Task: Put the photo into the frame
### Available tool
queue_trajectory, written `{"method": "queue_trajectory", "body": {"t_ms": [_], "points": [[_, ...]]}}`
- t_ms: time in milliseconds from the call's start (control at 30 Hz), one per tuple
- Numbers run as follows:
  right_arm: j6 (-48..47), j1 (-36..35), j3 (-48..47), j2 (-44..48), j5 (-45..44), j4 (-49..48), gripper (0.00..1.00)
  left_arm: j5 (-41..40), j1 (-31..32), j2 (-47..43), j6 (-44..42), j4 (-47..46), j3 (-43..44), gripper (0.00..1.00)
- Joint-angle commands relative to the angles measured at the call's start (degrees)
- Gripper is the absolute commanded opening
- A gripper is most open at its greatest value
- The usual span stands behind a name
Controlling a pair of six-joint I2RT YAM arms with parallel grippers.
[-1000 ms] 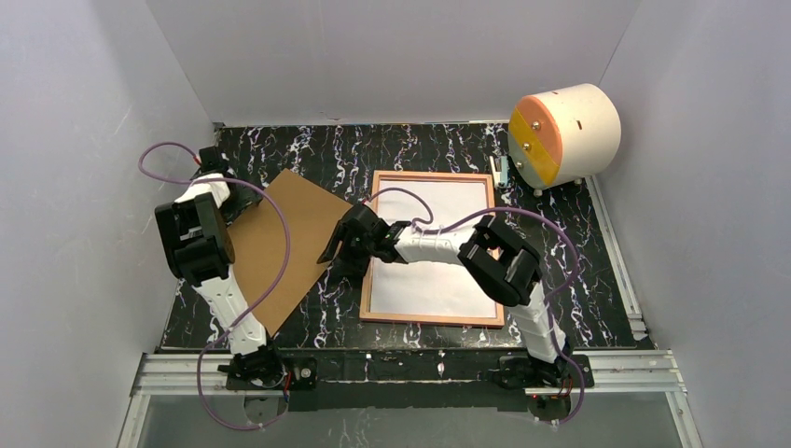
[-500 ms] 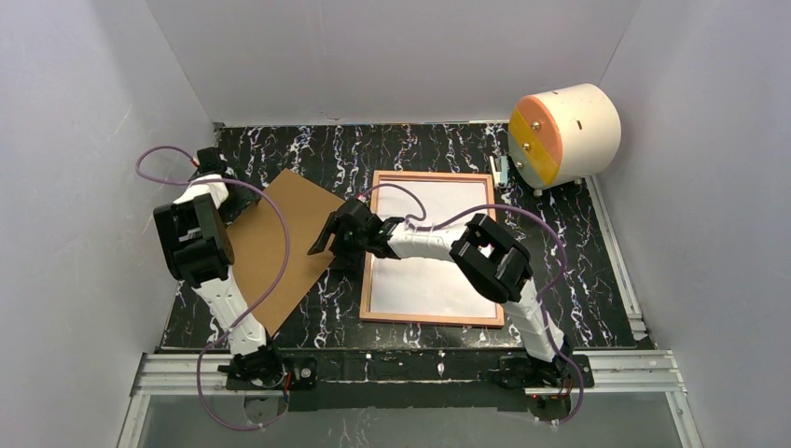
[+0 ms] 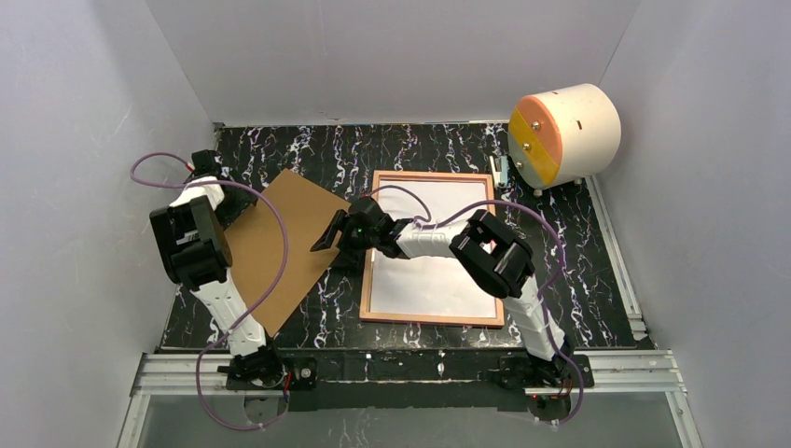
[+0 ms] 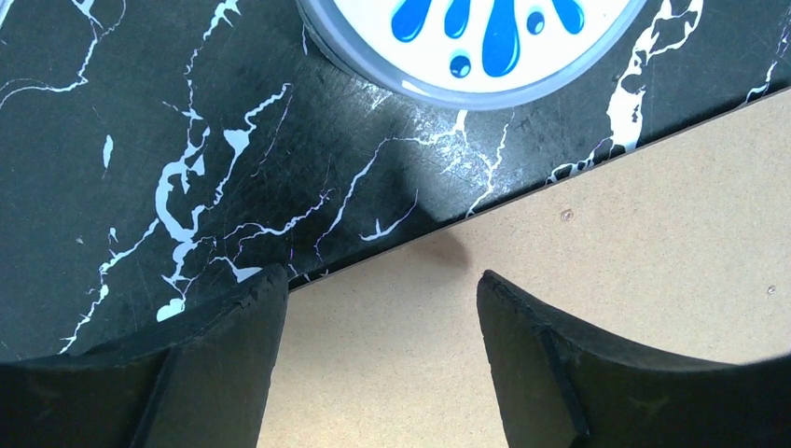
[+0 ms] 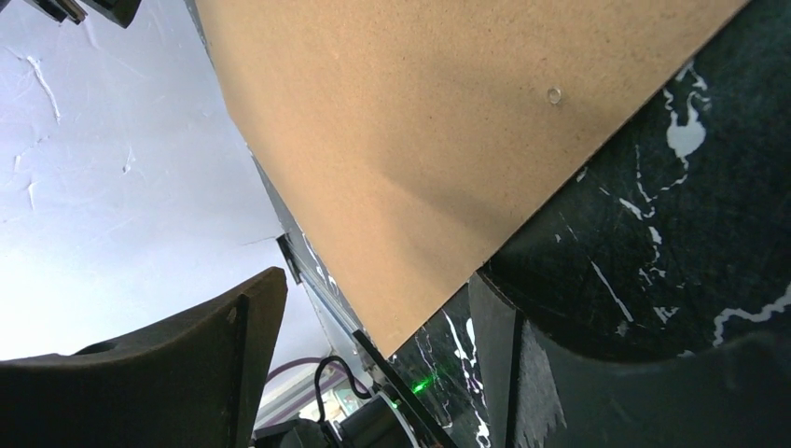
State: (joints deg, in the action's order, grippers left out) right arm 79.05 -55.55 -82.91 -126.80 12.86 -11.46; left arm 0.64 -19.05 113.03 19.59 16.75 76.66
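now the left gripper (image 4: 382,289) is hovering open and empty over the backing board (image 3: 280,233) near the table's (image 3: 420,149) left edge. the right gripper (image 5: 378,280), open and empty too, is at the board's right edge; it should probably be closing squarely there. just right, the photo (image 3: 420,280) is lying white-side up in the frame (image 3: 367,271).
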Motion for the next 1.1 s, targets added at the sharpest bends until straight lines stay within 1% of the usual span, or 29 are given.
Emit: {"method": "queue_trajectory", "body": {"t_ms": [0, 100, 167, 333, 500, 667, 833, 1067], "points": [[-1.6, 0.5, -1.1, 3.2, 0.6, -9.3, 0.79, 6.0, 1.1, 1.8, 1.6, 17.7, -2.6, 0.71], [-1.9, 0.6, -2.8, 3.9, 2.8, -9.1, 0.79, 3.1, 1.1, 3.5, -0.6, 22.1, 1.7, 0.71], [-1.5, 0.6, -3.5, 3.9, 4.3, -9.9, 0.79, 1.8, 1.1, 3.2, -0.8, 22.6, 1.9, 0.71], [-1.9, 0.6, -6.0, 2.8, 6.8, -10.5, 0.77, 1.6, 1.1, 2.7, -0.8, 22.4, 0.9, 0.71], [-3.3, 0.6, -5.7, 4.3, 6.7, -11.0, 0.76, 5.1, 1.1, 1.6, -0.7, 21.1, -1.2, 0.71], [-4.9, 0.6, -5.9, 6.6, 6.3, -10.3, 0.75, 10.5, 1.1, 0.4, -0.4, 19.7, -3.7, 0.71], [-6.2, 0.6, -5.1, 8.8, 5.3, -9.7, 0.75, 12.9, 1.1, -1.5, 0.0, 19.1, -5.8, 0.70], [-5.5, 1.9, -0.3, 12.3, 2.6, -9.0, 0.74, 17.5, 2.2, -4.4, 0.9, 17.4, -9.5, 0.69]]}}
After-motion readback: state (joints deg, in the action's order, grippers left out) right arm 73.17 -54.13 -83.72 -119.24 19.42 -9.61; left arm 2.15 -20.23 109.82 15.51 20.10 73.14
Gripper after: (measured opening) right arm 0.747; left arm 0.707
